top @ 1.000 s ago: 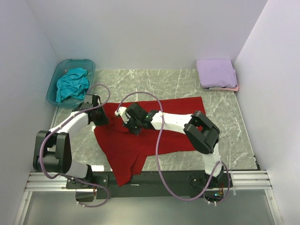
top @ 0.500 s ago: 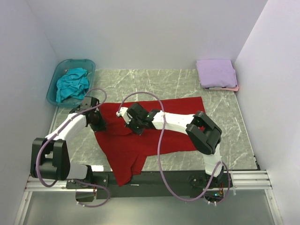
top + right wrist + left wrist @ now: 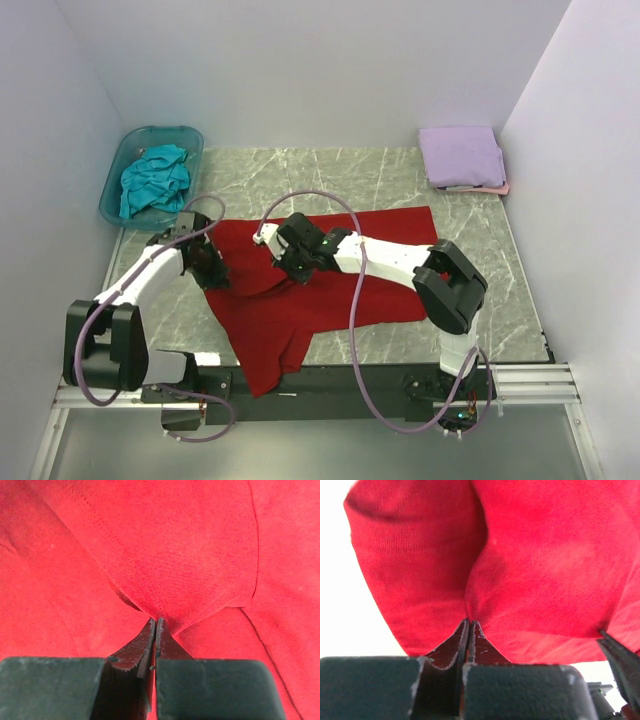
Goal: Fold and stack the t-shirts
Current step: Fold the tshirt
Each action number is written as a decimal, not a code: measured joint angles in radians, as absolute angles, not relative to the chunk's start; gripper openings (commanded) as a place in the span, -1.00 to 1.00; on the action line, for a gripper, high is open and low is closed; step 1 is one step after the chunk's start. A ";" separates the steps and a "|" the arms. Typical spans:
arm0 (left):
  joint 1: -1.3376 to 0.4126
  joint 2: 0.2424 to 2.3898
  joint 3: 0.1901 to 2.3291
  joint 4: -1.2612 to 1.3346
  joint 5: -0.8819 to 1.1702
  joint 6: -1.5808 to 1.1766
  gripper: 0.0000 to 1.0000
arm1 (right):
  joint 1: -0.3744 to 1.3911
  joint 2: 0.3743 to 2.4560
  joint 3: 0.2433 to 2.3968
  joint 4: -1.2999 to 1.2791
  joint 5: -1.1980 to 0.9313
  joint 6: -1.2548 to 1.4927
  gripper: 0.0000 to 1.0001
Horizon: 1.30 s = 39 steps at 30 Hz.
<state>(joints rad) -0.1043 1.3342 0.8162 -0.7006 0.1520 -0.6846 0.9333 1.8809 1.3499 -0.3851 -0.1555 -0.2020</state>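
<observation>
left gripper [image 3: 469, 622] pinching deep red t-shirt [image 3: 300, 300] | right gripper [image 3: 155, 622] clamped on same shirt | marble table [image 3: 480, 250]

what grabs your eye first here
A deep red cloth t-shirt lies spread across the centre, left gripper and right gripper both pinched shut on its fabric. A folded lavender t-shirt sits at the far right corner; a crumpled teal t-shirt lies in the translucent blue-green plastic tub far left.
</observation>
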 measured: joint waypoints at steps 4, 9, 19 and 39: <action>-0.104 1.295 0.739 -0.701 0.186 -0.724 -0.99 | 0.933 1.887 1.349 -0.396 -0.167 -0.204 -0.99; -0.105 1.278 0.675 -0.686 0.198 -0.764 -0.91 | 0.931 1.915 1.349 -0.411 -0.179 -0.207 -0.84; -0.105 1.261 0.677 -0.692 0.130 -0.798 0.19 | 0.876 1.922 1.348 -0.445 -0.251 -0.179 0.09; -0.091 1.752 1.142 -0.464 -0.019 -0.764 -0.46 | 0.013 1.725 1.049 -0.218 -0.306 0.386 0.08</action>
